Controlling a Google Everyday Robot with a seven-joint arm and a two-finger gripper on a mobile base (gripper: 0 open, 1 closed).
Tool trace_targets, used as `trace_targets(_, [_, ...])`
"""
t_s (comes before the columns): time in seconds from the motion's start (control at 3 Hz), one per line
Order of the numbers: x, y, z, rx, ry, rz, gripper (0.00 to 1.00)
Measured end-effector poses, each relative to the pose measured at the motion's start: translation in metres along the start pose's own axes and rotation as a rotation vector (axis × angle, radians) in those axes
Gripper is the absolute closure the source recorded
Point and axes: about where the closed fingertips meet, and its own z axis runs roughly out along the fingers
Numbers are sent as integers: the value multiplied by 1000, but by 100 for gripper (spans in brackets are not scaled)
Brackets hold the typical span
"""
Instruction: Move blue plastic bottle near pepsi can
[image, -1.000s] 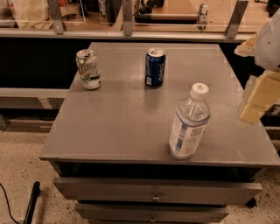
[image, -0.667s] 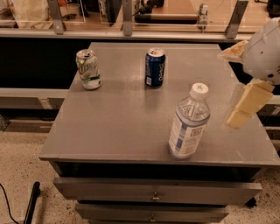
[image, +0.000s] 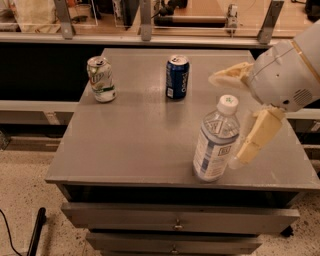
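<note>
Nearest of all, below the gripper and the front edge of the grey tabletop (image: 135, 145), two grey drawer fronts (image: 175, 220) with small knobs are stacked one under the other. On the tabletop close to that front edge the blue plastic bottle (image: 216, 142) stands upright, white cap on top and its white-and-blue label facing forward. The gripper (image: 225, 120) comes in from the right on a rounded white arm housing (image: 287, 70) and is spread wide open, holding nothing. Its lower finger (image: 257, 135) slants down toward the tabletop just beside the bottle's right side, and whether it touches the plastic cannot be told. Its upper finger (image: 231, 76) points left above and behind the cap, so the bottle's top shows in the gap between the two. Farther back and to the left of the gripper, the pepsi can (image: 177, 77) stands upright, well apart from the bottle. Farther left again, at about the same depth, a green-and-white can (image: 101, 79) stands upright near the tabletop's left edge. Behind the tabletop, beyond the gripper, a metal rail (image: 150, 37) with upright posts runs across the view.
</note>
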Motion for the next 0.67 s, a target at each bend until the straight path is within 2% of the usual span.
trace_targets(0.33, [-2, 1, 1, -1, -2, -4, 18])
trace_targets(0.67, [-4, 1, 1, -1, -2, -7, 41])
